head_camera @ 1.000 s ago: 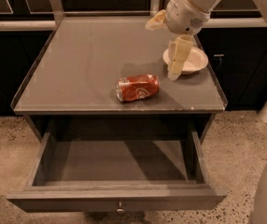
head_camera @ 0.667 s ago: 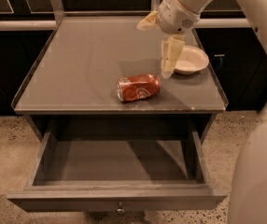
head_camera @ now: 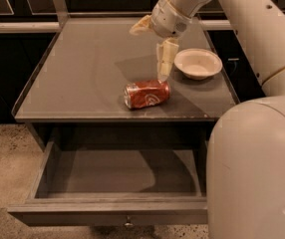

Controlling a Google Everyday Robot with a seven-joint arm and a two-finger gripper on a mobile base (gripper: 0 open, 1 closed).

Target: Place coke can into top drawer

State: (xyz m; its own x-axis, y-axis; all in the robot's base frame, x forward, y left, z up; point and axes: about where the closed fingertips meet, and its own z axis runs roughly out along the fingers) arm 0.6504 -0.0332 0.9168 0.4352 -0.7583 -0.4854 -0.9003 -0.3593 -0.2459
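Red coke can (head_camera: pixel 146 94), white script, lies sideways on table (head_camera: pixel 82 73) w/ claw (head_camera: pixel 147 54) released just above.

No word, brand name or number can be read with certainty. A white curved script mark is seen on the side of the small red aluminium soda can (head_camera: pixel 146 94), which is laid on its side on the flat grey table top (head_camera: pixel 77 73). The letters of this mark cannot be made out. The cream two-finger gripper (head_camera: pixel 146 55) is held just above the right end of the can, with its fingers spread wide apart.
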